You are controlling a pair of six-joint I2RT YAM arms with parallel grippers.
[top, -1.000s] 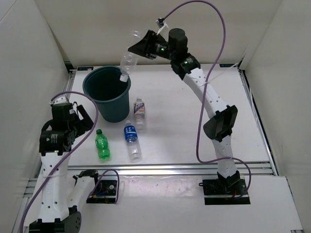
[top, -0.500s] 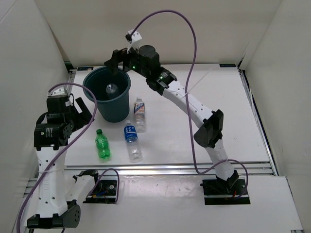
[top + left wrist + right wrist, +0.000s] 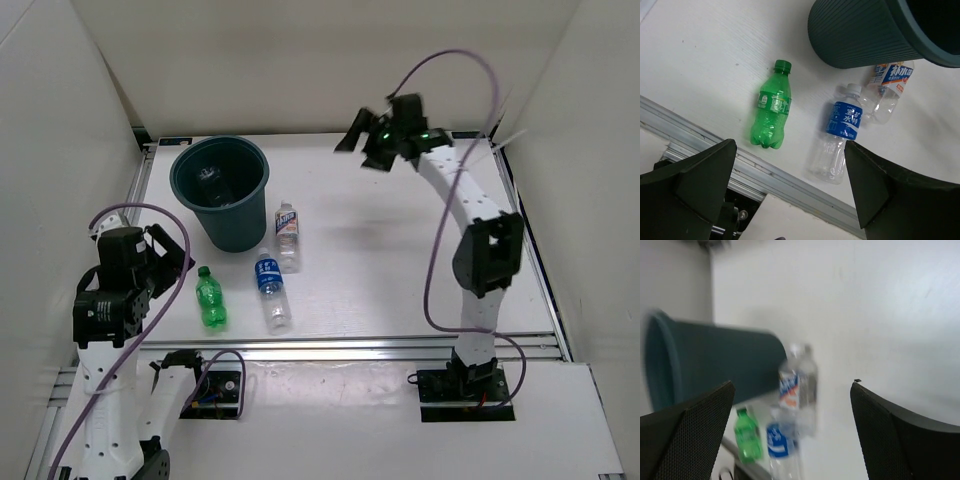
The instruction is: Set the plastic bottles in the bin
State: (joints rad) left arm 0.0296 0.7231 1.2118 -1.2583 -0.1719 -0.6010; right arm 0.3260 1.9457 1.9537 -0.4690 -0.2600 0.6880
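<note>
Both tools gape empty: the right tool (image 3: 360, 146) hangs well right of the bin (image 3: 232, 228), and the left tool (image 3: 790, 147) hovers before it. One clear bottle (image 3: 208, 176) seems to lie inside the bin. On the bench (image 3: 400, 260) before the bin lie the green bottle (image 3: 772, 111), the blue-label bottle (image 3: 837, 134) and, tight beside its wall, the white-blue-label bottle (image 3: 887, 90). A finger reaching there could shove the bin or roll the neighbouring bottle away.

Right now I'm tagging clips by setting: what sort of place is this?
Likely a robot lab test cell: white walls enclose the table, two arms are bolted at its near edge, with a bin and bottles as props.
</note>
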